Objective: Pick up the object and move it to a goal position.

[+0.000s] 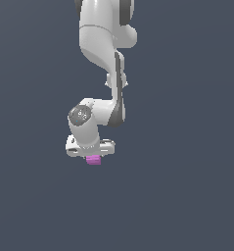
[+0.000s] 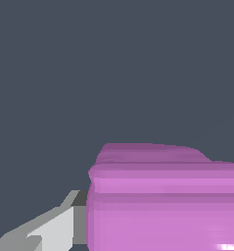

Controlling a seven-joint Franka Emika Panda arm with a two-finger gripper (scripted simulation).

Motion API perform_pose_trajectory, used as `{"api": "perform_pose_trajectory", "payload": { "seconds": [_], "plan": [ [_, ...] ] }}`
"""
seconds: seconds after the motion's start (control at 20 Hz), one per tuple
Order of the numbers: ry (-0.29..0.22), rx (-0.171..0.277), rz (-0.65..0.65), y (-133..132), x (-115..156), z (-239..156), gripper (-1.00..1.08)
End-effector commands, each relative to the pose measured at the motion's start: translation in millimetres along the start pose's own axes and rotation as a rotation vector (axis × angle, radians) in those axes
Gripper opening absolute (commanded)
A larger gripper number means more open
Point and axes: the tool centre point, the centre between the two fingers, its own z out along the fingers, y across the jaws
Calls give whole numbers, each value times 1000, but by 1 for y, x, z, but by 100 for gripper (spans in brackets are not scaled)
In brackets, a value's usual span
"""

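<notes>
Flat slate-grey background all round. Closest in, the small ridged magenta-pink block (image 2: 162, 201) sits against a pale finger (image 2: 50, 230); the white end effector (image 1: 91, 153) grips it underneath, arm (image 1: 101, 49) reaching down with bends.

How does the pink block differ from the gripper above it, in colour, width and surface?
Colour: the pink block is magenta-pink; the gripper is white with grey parts. Width: in the exterior view the block is much narrower than the gripper body, which overhangs it on both sides. Surface: the wrist view shows the block with faint horizontal ridges, while the finger beside it looks flat and plain. Both are blocky, and the block sits directly under the gripper.
</notes>
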Motion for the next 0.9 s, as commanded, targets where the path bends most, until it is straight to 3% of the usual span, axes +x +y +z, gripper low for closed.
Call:
{"api": "perform_pose_trajectory", "payload": {
  "seconds": [0.0, 0.55, 0.85],
  "plan": [
    [1, 0, 1, 9, -8, -4, -100],
    [1, 0, 1, 73, -67, -33, -100],
    [1, 0, 1, 94, -85, -43, -100]
  ]
}}
